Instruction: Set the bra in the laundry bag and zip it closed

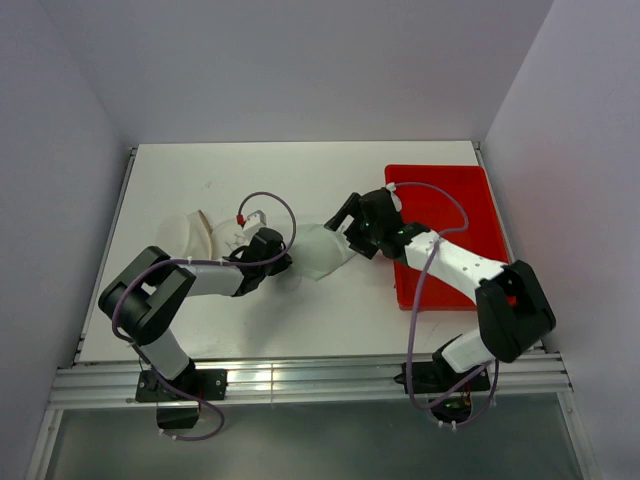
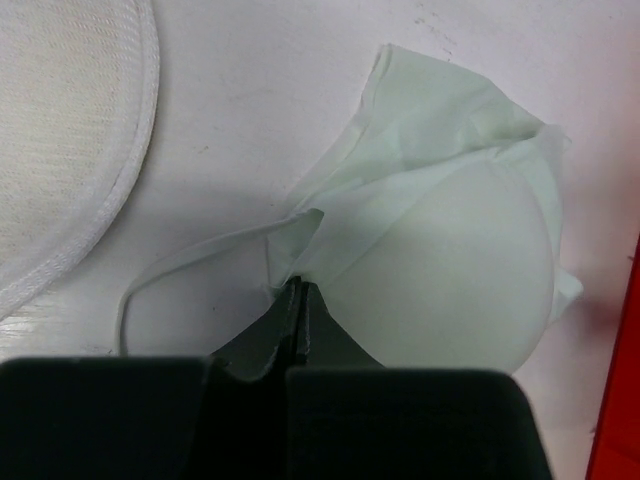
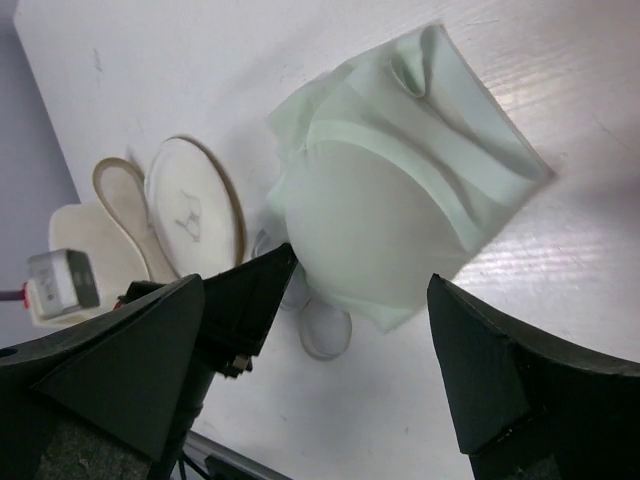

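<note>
Your small white soft-fabric bra was lying out on the white counter, roughly mid-counter and not in the bag. The cream, dome-shaped mesh laundry bag sat off to its left, and the flat red plastic tray was close on its right. Bra and bag weren't touching; there was bare counter between them.

Your left claw was parked in that gap, at the bra's left edge, with its jaws pressed together and clamped on the fabric. In the left wrist view the cloth bunched to a point right at the fingertips, with the rounded cup bulging out beyond them. One thin strap looped loose on the counter between that pinch and the bag's stitched rim. As far as I could see, it wasn't touching the rim.

Your right claw was at the far-right side of the bra, spread wide and holding nothing. From the right wrist camera you had one finger on each side of the cup. I couldn't tell whether they were touching the cloth or just above it.

The bag's printed disc face, the one with the little dark bra outline, showed in the right wrist view, with another cream panel beside it. I couldn't make out the zip.
</note>
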Robot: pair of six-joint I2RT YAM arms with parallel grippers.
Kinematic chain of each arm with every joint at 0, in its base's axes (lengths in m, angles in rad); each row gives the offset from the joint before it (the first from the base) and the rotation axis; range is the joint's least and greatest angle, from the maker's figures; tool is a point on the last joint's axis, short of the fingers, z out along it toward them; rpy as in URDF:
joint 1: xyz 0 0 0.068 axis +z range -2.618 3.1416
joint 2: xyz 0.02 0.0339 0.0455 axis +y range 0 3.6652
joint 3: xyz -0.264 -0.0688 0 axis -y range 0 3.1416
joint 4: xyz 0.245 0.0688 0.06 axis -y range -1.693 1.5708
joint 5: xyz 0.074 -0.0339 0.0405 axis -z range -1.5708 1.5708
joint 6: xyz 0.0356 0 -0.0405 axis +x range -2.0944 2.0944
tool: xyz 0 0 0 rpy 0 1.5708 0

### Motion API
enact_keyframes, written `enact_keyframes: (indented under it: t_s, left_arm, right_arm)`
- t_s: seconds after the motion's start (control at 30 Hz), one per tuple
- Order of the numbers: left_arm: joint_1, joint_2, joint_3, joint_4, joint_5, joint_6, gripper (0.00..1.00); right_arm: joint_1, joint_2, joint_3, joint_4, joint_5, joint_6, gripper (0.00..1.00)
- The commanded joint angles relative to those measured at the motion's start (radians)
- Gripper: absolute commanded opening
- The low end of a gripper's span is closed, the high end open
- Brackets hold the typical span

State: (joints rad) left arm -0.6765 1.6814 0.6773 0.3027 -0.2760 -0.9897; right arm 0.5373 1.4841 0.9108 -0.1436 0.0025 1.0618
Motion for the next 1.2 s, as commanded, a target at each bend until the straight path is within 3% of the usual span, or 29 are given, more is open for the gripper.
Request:
enact_keyframes:
  t_s: [0.0, 0.13, 0.3, 0.5, 0.63, 0.73, 0.83, 1.03, 1.17]
  left_arm:
    - [-0.006, 0.031, -0.038, -0.1, 0.067, -0.001, 0.0]
    - [-0.006, 0.006, -0.051, -0.1, 0.072, -0.004, 0.0]
    - [-0.008, -0.124, -0.076, -0.149, 0.051, -0.001, 0.0]
    - [-0.012, -0.319, -0.041, -0.3, 0.005, 0.014, 0.17]
    - [-0.012, -0.382, -0.018, -0.35, -0.014, 0.029, 0.37]
    - [-0.011, -0.303, 0.037, -0.335, -0.022, 0.06, 0.48]
    - [-0.009, -0.18, 0.106, -0.315, -0.043, 0.085, 0.53]
    - [0.003, 0.047, 0.228, -0.248, -0.065, 0.125, 0.46]
    - [0.006, 0.115, 0.257, -0.218, -0.058, 0.126, 0.39]
  right_arm:
    - [0.004, -0.111, -0.047, -0.102, 0.105, 0.026, 1.0]
    - [0.004, -0.153, -0.096, -0.102, 0.082, 0.033, 1.0]
    - [0.027, -0.174, -0.222, 0.015, 0.004, 0.089, 1.0]
    - [0.033, -0.143, -0.308, 0.172, -0.033, 0.107, 1.0]
    - [0.035, -0.122, -0.348, 0.252, -0.033, 0.113, 1.0]
    - [0.036, -0.09, -0.378, 0.331, -0.044, 0.116, 1.0]
    - [0.039, -0.048, -0.388, 0.377, -0.047, 0.116, 1.0]
    - [0.05, 0.018, -0.408, 0.469, -0.036, 0.129, 1.0]
    - [0.065, 0.057, -0.417, 0.504, -0.027, 0.15, 1.0]
